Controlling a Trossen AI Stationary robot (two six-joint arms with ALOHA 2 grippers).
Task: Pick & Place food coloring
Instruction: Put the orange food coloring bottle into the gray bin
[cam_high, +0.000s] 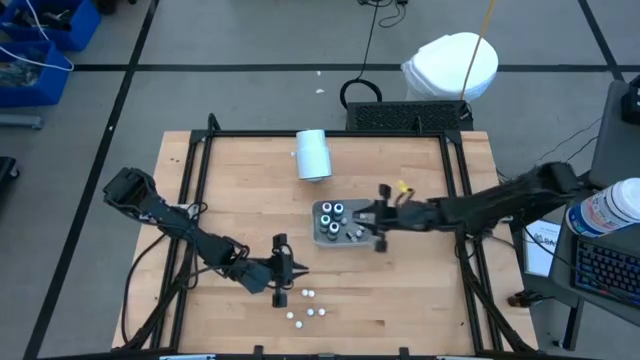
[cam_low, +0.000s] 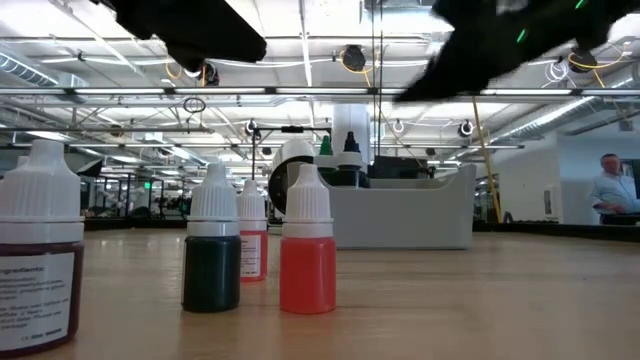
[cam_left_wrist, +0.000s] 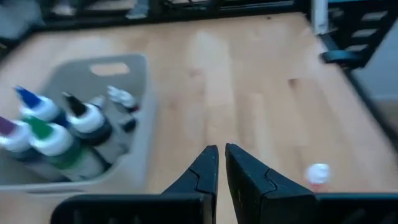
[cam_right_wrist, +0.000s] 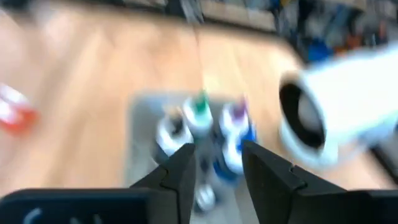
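1. My right pincer (cam_high: 377, 228) hangs at the grey tray's (cam_high: 318, 238) right edge; its fingers (cam_right_wrist: 180, 171) stand partly open and hold nothing.
2. In the tray stand four bottles of food coloring (cam_high: 333, 212) with colored tips, and a few more small bottles are near my right pincer.
3. My left pincer (cam_high: 283, 282) is well above the counter (cam_high: 400, 300), left of the tray, with its fingers (cam_left_wrist: 202, 174) almost closed and empty.
4. Six small bottles with white caps (cam_high: 308, 305) stand on the counter just beside my left pincer.
5. A white cylinder (cam_high: 313, 154) lies on its side behind the tray.
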